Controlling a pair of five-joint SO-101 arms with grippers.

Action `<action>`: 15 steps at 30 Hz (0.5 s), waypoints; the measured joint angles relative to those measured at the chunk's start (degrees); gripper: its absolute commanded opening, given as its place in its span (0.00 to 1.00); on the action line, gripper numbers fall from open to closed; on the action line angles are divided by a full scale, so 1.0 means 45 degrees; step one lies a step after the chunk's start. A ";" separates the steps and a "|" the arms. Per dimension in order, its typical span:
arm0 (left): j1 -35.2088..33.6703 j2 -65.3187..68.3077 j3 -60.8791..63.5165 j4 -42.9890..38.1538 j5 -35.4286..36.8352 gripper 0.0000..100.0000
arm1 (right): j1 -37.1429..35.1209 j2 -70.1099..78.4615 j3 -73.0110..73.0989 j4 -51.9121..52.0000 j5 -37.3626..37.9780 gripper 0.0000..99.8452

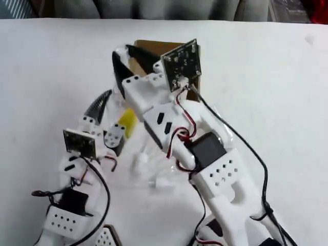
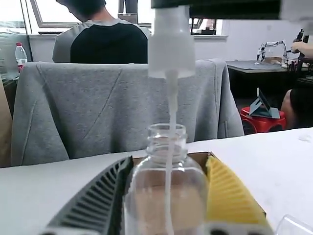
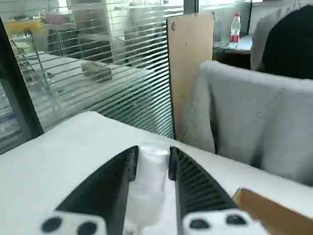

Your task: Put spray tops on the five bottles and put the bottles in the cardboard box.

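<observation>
A clear bottle (image 2: 165, 200) is gripped upright between the black and yellow jaws of the left gripper (image 2: 168, 165). A spray top (image 2: 171, 44) is clenched by the jaws of the right gripper (image 3: 152, 152) directly above it. Its tube is threaded down through the neck, but the head is held well apart from the rim, so this capping is judged unfinished. The cardboard box (image 1: 154, 47) is seen at 12 o'clock of both grippers, just behind the bottle. Its inside is hidden, so the number of boxed bottles cannot be told. Small white pieces (image 1: 141, 163), possibly further tops, are seen toward 6 o'clock. Open desk (image 1: 271, 82) is offered at 3 and 9 o'clock, and the box's near wall is the edge to be cleared.
</observation>
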 measured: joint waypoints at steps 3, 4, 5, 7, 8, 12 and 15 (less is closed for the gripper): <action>-0.0020 0.0000 0.0000 0.0000 0.0000 0.02 | -0.0313 -0.0137 0.0000 0.0488 -0.0371 0.02; -0.0020 0.0000 0.0000 0.0000 0.0000 0.02 | -0.0449 -0.0156 0.0000 0.0606 -0.0371 0.02; -0.0020 0.0000 0.0000 0.0000 0.0000 0.02 | -0.0508 -0.0156 0.0000 0.0703 -0.0371 0.02; -0.0020 0.0000 0.0000 0.0000 0.0000 0.02 | -0.0488 -0.0156 0.0000 0.1074 -0.0371 0.02; -0.0020 0.0000 0.0000 0.0000 0.0000 0.02 | -0.0488 -0.0156 0.0000 0.1387 -0.0371 0.02; 0.0000 0.0020 0.0059 0.0020 0.0000 0.02 | -0.0508 -0.0195 -0.0059 0.2676 -0.0391 0.03; 0.0000 0.0020 0.0117 0.0020 0.0000 0.02 | -0.0508 -0.0274 -0.0332 0.3360 -0.0410 0.10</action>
